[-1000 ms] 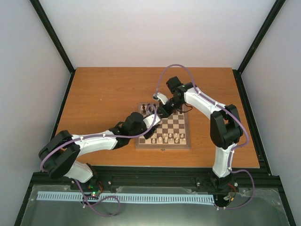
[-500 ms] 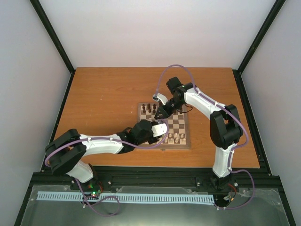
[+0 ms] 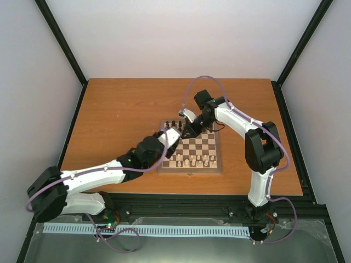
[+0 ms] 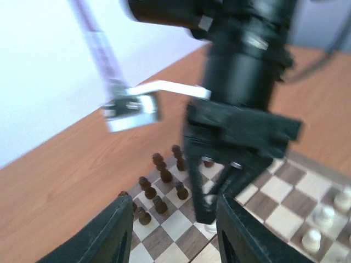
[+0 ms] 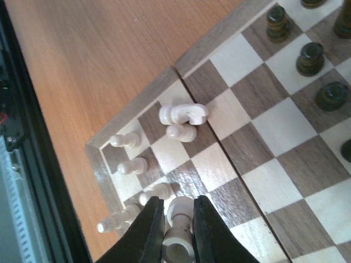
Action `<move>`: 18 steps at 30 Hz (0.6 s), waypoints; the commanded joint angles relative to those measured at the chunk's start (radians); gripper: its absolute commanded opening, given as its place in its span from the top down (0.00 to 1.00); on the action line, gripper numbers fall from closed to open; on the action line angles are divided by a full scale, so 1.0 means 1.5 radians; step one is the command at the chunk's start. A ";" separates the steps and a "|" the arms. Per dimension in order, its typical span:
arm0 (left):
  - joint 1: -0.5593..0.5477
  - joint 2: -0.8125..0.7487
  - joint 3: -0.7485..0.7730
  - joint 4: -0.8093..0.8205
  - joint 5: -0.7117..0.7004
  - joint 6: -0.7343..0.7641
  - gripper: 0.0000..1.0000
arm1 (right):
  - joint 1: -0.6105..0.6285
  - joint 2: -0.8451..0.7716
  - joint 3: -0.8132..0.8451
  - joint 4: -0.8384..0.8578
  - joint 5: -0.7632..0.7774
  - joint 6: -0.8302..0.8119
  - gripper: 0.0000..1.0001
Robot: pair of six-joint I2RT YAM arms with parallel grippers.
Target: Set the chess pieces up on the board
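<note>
The board point(image 3: 218, 167) lies mid-table, with dark brown chess pieces point(image 3: 174, 125) at its far left corner and cream chess pieces point(image 3: 197, 160) along its near edge. My right gripper point(image 3: 189, 130) hangs over the far left squares. In the right wrist view it point(image 5: 178, 205) is shut on a cream piece point(image 5: 178, 241), above several cream pieces point(image 5: 134, 164), one a knight on its side point(image 5: 184, 114). My left gripper point(image 3: 171, 137) is open and empty at the board's left edge. In the left wrist view its jaws point(image 4: 174, 211) frame dark pieces point(image 4: 159, 183) and the right gripper point(image 4: 211, 205).
The wooden table point(image 3: 120, 109) has black rails point(image 3: 71, 137) along its left, right and near edges, and white walls behind. The two grippers are close together over the board's far left part. Dark pieces point(image 5: 310, 57) stand beyond the right gripper.
My left arm swung out over the board's near left squares, then back to the board's left edge. My right gripper has stayed nearly still, holding the cream piece.
</note>
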 commanded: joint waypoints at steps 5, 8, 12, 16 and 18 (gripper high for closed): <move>0.078 -0.148 0.052 -0.221 -0.023 -0.377 0.47 | 0.005 -0.063 -0.033 0.029 0.074 -0.034 0.87; 0.103 -0.194 0.122 -0.384 -0.063 -0.486 0.35 | 0.030 -0.078 -0.034 0.029 0.106 -0.052 0.87; 0.168 -0.236 0.216 -0.552 -0.033 -0.524 0.22 | 0.090 -0.098 -0.038 0.034 0.154 -0.079 0.87; 0.276 -0.223 0.300 -0.661 0.071 -0.488 0.18 | 0.152 -0.105 -0.042 0.037 0.187 -0.103 0.87; 0.348 -0.194 0.334 -0.699 0.152 -0.468 0.17 | 0.181 -0.106 -0.042 0.041 0.205 -0.112 0.87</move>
